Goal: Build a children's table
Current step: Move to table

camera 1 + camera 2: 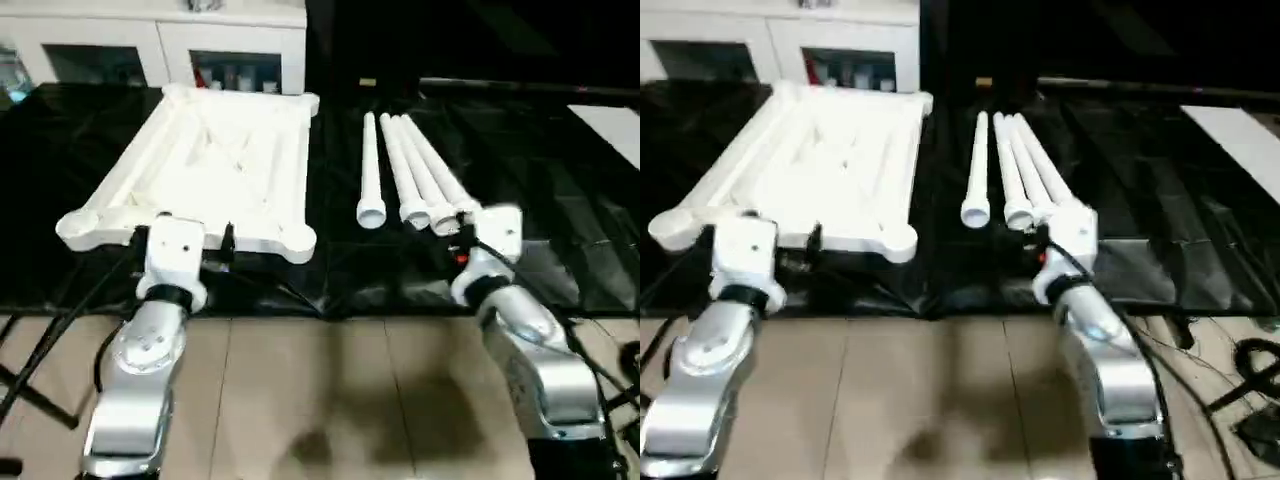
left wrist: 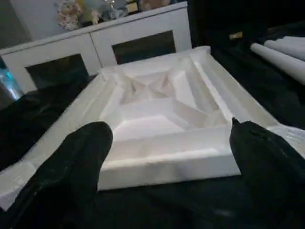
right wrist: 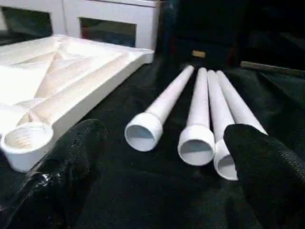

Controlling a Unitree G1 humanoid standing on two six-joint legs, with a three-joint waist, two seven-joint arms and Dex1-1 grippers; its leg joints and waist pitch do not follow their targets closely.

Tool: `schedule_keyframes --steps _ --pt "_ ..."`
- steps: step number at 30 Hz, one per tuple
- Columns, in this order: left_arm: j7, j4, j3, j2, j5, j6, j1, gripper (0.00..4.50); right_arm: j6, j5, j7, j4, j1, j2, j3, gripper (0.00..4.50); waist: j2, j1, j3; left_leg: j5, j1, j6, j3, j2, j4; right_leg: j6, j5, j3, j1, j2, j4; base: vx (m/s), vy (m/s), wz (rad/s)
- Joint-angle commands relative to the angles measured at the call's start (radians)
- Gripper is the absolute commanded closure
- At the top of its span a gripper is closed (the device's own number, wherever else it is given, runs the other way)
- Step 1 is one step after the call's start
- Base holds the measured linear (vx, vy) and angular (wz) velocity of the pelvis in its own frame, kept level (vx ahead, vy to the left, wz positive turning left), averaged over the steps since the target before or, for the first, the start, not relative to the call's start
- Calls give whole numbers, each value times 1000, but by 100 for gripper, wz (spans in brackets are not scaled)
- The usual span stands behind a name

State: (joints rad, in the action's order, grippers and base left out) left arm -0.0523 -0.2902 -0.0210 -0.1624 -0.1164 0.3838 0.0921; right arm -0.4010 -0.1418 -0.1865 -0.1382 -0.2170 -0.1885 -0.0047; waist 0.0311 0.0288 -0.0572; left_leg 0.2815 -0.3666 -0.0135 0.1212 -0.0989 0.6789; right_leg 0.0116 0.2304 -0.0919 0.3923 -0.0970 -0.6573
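Both end effectors wide, empty: left (image 2: 167, 157) by tabletop (image 1: 215, 165), right (image 3: 162, 162) by legs (image 1: 415, 175)

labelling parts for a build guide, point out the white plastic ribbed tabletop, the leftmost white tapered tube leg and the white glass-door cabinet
white plastic ribbed tabletop (image 1: 215, 165): left eye view, on the ribbed underside.
leftmost white tapered tube leg (image 1: 370, 170): left eye view, mid-shaft.
white glass-door cabinet (image 2: 102, 43): left wrist view, on the frame between its doors.
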Motion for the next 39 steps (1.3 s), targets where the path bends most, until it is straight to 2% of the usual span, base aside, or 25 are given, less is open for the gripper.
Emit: schedule_keyframes --steps 1,4,7,10,11,13,16,17,18,19,20,21,22,23,24,26,28,29,30,32,35,36,37,38,39 --pt "-6 -20 -12 -5 10 2 -5 0 1 12 -9 -12 -7 0 10 4 18 9 25 196 -8 -8 -61 -73 -40 4 877 56 -66 -198 193 -75 -75 29" --pt "-11 -27 -19 -5 22 9 -10 0 -14 -13 -13 -6 -3 15 3 4 -35 -49 17 701 105 109 -72 -141 -142 -57 632 -49 -49 -30 160 -22 -27 13" --pt "-10 -29 -20 -5 20 9 -11 0 -18 -19 -17 -7 -2 17 0 4 -35 -62 6 886 107 102 -94 -198 -251 -79 220 -14 -66 -7 17 0 0 0" --pt "-8 -26 -22 -8 18 8 -10 0 -18 -6 -34 -4 -5 6 30 4 12 -49 16 564 79 50 -1 -78 -125 -97 682 68 -104 -91 175 83 -69 1" --pt "-10 -25 -21 -9 17 8 -10 0 -19 -9 -37 -4 -5 7 32 4 40 -4 35 139 10 -38 1 -58 15 -77 1006 156 -165 -174 235 127 -53 -7" --pt "-11 -24 -22 -11 16 8 -9 0 -20 -4 -39 -2 -4 7 38 4 29 11 39 26 -37 -38 -23 -61 10 -165 794 144 -195 -145 202 126 -42 -4" --pt "-10 -24 -27 -11 20 10 -6 0 -16 29 -54 5 -6 -10 70 4 -25 0 42 -68 8 -46 -23 -101 -127 -214 436 32 -153 -8 151 162 12 8" --pt "-11 -25 -31 -11 22 12 -5 0 -4 42 -71 1 -3 -21 94 4 -63 -48 57 83 171 -138 -132 -197 -172 -147 239 3 -17 41 -4 262 45 2" --pt "-12 -26 -31 -11 23 12 -6 0 -1 42 -75 -2 -1 -22 99 4 -42 -64 84 40 219 -218 -169 -230 -166 -101 189 10 15 27 -37 262 45 2" --pt "-14 -28 -32 -10 24 13 -8 0 5 43 -84 -12 6 -24 113 4 -41 -45 72 -7 174 -405 -234 -188 -170 -44 184 0 6 38 -74 246 -15 21" --pt "-15 -31 -34 -10 25 15 -9 0 8 47 -85 -19 12 -24 121 4 -34 -75 84 -193 207 -608 -264 -144 -140 6 174 26 67 26 -73 177 -57 27" --pt "-16 -34 -35 -10 26 17 -10 0 7 43 -90 -23 18 -24 125 4 -27 -73 74 -292 170 -598 -268 -72 -132 30 127 60 52 19 -34 177 -57 27" --pt "-15 -36 -35 -11 28 19 -11 0 6 42 -93 -25 20 -24 127 4 32 -44 68 -199 22 -371 -177 67 -73 69 -2 139 -111 -29 85 143 -76 46" --pt "-14 -37 -35 -12 28 20 -13 0 1 27 -92 -25 24 -13 119 4 12 -14 46 -69 53 -269 -108 64 -43 -22 141 183 -98 -60 156 181 -16 57" --pt "-13 -37 -34 -13 28 20 -14 0 -7 12 -90 -23 25 -3 108 4 46 -1 63 32 -54 -192 -77 48 70 -219 38 286 -244 -127 152 181 -16 57" --pt "-14 -40 -32 -14 27 21 -17 0 -21 7 -87 -17 19 2 100 4 46 12 54 -5 -70 -45 -70 2 79 -360 -182 266 -242 -97 140 207 32 34" --pt "-17 -43 -32 -14 27 23 -18 0 -21 11 -87 -13 14 0 101 4 -25 31 65 -168 -32 -28 -69 -55 -80 -298 -191 166 -238 17 119 167 22 24" --pt "-24 -45 -30 -16 26 24 -17 0 -28 -1 -86 -11 9 5 94 4 -64 18 74 -231 38 -51 -85 -84 -120 -213 -127 102 -189 59 81 159 36 3" --pt "-30 -43 -28 -19 27 23 -13 0 -39 -20 -89 -17 8 13 83 4 -90 -41 92 -225 186 -240 -215 -192 -136 -71 174 41 5 81 -83 159 36 3" --pt "-38 -39 -26 -21 30 22 -9 0 -45 -18 -83 -23 7 12 80 4 -71 -10 89 -527 157 -304 -169 -168 -101 105 105 34 61 46 -129 199 26 5" --pt "-52 -22 -11 -29 33 13 -3 0 -38 7 -69 -25 15 5 77 4 -27 -17 72 -407 112 -320 -90 -127 -145 60 -70 41 70 31 -76 161 5 1" --pt "-58 -20 -6 -32 37 12 -2 0 -31 21 -64 -26 18 1 79 4 10 -17 67 -191 112 -305 -46 -64 -136 -23 -143 72 39 6 40 152 -30 -3" --pt "-64 -19 -2 -34 41 11 -2 0 -27 27 -62 -30 21 0 80 4 57 11 68 79 50 -217 4 30 -58 -54 164 183 -71 -67 144 122 -104 4" --pt "-64 -19 -2 -34 41 11 -2 0 -27 27 -62 -30 21 0 80 4 57 11 68 79 50 -217 4 30 -58 -54 164 183 -71 -67 144 130 -106 15" --pt "-77 -21 6 -39 47 10 -5 0 -32 24 -67 -41 25 0 78 4 39 36 76 70 14 -74 -33 17 39 -270 409 255 -143 -141 167 130 -106 15"
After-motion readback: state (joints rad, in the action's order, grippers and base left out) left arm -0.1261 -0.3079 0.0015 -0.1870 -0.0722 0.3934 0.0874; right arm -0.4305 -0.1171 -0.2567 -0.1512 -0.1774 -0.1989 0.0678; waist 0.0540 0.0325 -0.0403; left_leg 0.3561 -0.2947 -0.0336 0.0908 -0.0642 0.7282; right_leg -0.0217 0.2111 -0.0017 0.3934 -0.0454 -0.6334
